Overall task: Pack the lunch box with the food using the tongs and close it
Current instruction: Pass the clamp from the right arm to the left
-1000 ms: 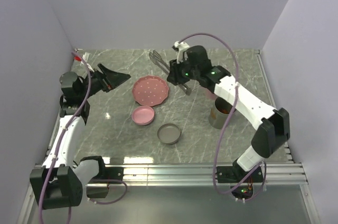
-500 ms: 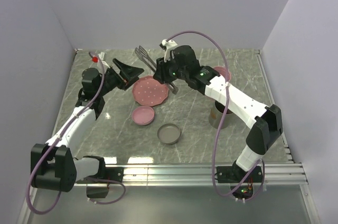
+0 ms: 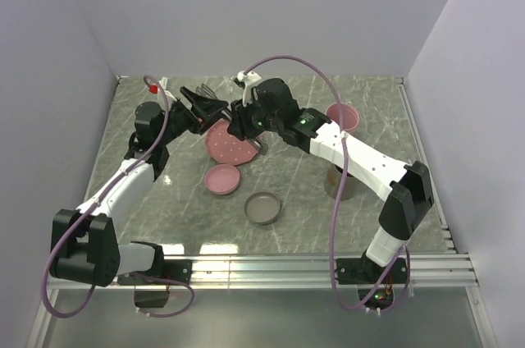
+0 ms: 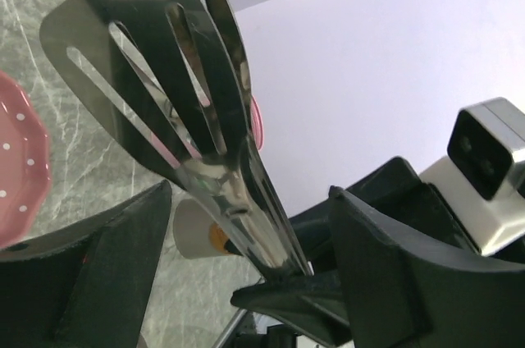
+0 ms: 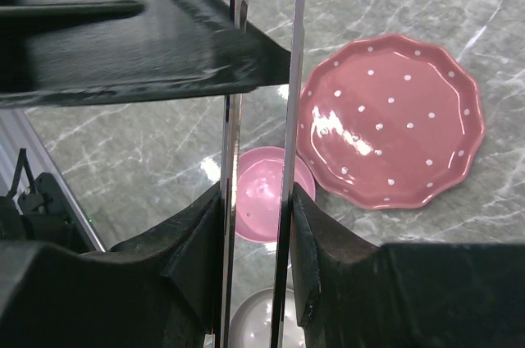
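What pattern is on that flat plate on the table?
The plate is pink with small white dots, clearest in the right wrist view.

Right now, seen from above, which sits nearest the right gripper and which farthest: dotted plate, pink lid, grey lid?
1. The dotted plate, right beside the right gripper gripping the tongs.
2. The pink lid, lower in view, left of centre.
3. The grey lid, lowest, central.
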Action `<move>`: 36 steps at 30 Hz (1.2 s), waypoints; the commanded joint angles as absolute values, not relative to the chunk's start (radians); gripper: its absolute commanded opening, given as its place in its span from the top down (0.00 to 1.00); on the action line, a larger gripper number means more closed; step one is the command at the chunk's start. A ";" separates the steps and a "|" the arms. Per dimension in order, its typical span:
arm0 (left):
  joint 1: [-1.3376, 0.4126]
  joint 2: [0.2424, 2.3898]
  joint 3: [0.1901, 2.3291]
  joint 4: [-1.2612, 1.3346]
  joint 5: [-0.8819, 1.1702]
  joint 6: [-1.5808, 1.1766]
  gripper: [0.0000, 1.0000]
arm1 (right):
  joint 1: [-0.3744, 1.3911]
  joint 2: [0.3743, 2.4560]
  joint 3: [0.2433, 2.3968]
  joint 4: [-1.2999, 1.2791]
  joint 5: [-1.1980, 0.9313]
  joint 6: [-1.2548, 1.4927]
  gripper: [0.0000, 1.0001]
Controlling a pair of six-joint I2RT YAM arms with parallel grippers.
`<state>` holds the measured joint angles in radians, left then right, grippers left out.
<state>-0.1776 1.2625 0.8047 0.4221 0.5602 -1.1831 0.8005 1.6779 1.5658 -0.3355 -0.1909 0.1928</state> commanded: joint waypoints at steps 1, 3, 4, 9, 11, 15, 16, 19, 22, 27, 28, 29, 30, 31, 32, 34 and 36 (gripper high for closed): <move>-0.183 1.275 0.845 0.488 0.545 -1.215 0.24 | 0.816 1.671 1.606 -0.272 -0.192 0.193 0.60; -0.183 1.281 0.847 0.488 0.542 -1.223 0.32 | 0.822 1.674 1.611 -0.272 -0.190 0.192 0.59; -0.183 1.284 0.844 0.505 0.545 -1.235 0.41 | 0.825 1.678 1.615 -0.272 -0.189 0.192 0.59; -0.192 1.296 0.844 0.514 0.554 -1.250 0.51 | 0.831 1.706 1.651 -0.282 -0.193 0.190 0.59; -0.195 1.298 0.845 0.518 0.555 -1.253 0.50 | 0.836 1.712 1.651 -0.279 -0.195 0.192 0.59; -0.198 1.296 0.853 0.493 0.546 -1.232 0.70 | 0.841 1.712 1.647 -0.279 -0.198 0.190 0.54; -0.196 1.295 0.859 0.477 0.543 -1.217 0.85 | 0.842 1.709 1.646 -0.281 -0.193 0.189 0.51; -0.190 1.290 0.891 0.391 0.528 -1.141 1.00 | 0.839 1.692 1.638 -0.296 -0.173 0.183 0.43; -0.180 1.301 0.931 0.297 0.514 -1.051 1.00 | 0.822 1.665 1.615 -0.304 -0.169 0.170 0.29; -0.153 1.337 1.030 0.148 0.503 -0.884 1.00 | 0.755 1.602 1.531 -0.337 -0.227 0.149 0.09; -0.150 1.347 1.049 0.106 0.506 -0.858 1.00 | 0.723 1.577 1.514 -0.353 -0.244 0.147 0.07; -0.149 1.356 1.066 0.086 0.508 -0.832 1.00 | 0.706 1.565 1.488 -0.365 -0.274 0.143 0.05; -0.150 1.379 1.106 0.063 0.511 -0.766 1.00 | 0.690 1.554 1.479 -0.379 -0.290 0.134 0.05; -0.149 1.391 1.124 0.039 0.506 -0.737 1.00 | 0.671 1.534 1.467 -0.393 -0.301 0.130 0.05; -0.150 1.405 1.141 0.003 0.506 -0.707 1.00 | 0.632 1.525 1.445 -0.414 -0.325 0.126 0.04; -0.152 1.460 1.216 -0.079 0.497 -0.608 0.98 | 0.591 1.491 1.427 -0.436 -0.340 0.118 0.04; -0.153 1.538 1.320 -0.196 0.480 -0.493 0.95 | 0.529 1.467 1.401 -0.443 -0.359 0.107 0.04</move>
<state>-0.1501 1.4700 1.1904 -0.0353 0.5026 -0.7086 0.5858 1.5433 1.4200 -0.4168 -0.3050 0.1364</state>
